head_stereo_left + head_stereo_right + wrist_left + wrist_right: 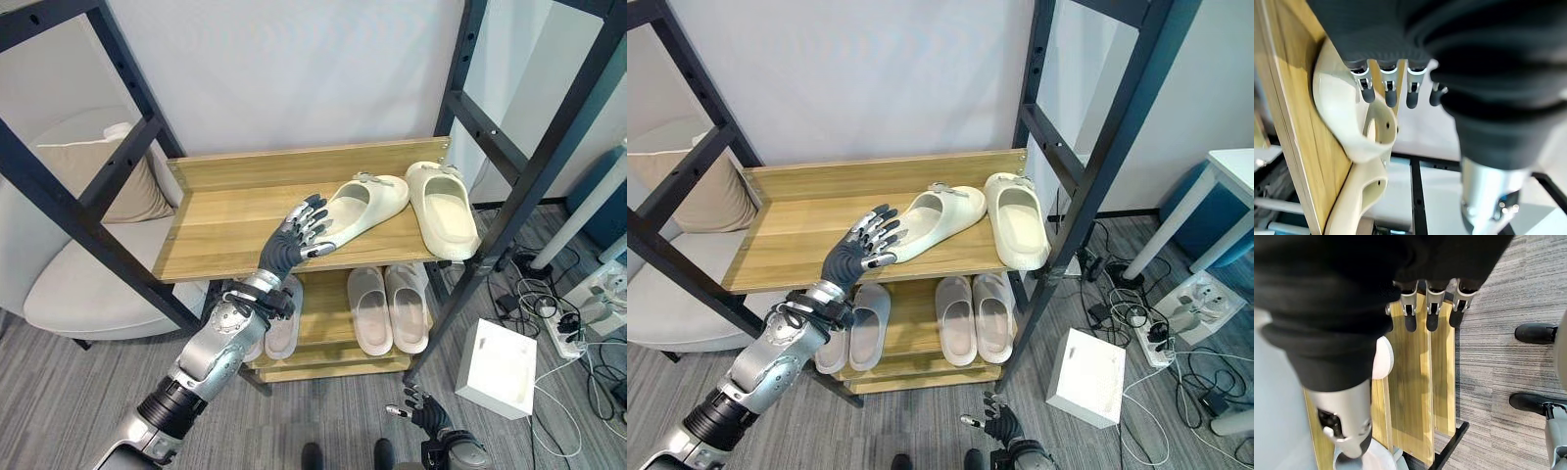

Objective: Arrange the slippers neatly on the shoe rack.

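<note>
Left eye view: the left hand [299,231] sits at the heel of the angled cream slipper [361,204] on the top shelf [220,220], fingers spread and straight, gripping nothing. Beyond the fingertips, the second cream slipper [443,208] lies straight near the shelf's far end.

Right eye view: the right hand [1001,424] hangs low near the floor, fingers relaxed, empty.

Left wrist view: fingertips [1390,96] hover just over the slipper's heel rim.

Judged step: squaring the skewed slipper. The next move calls for pushing its heel round until it lies parallel beside its mate.
</note>
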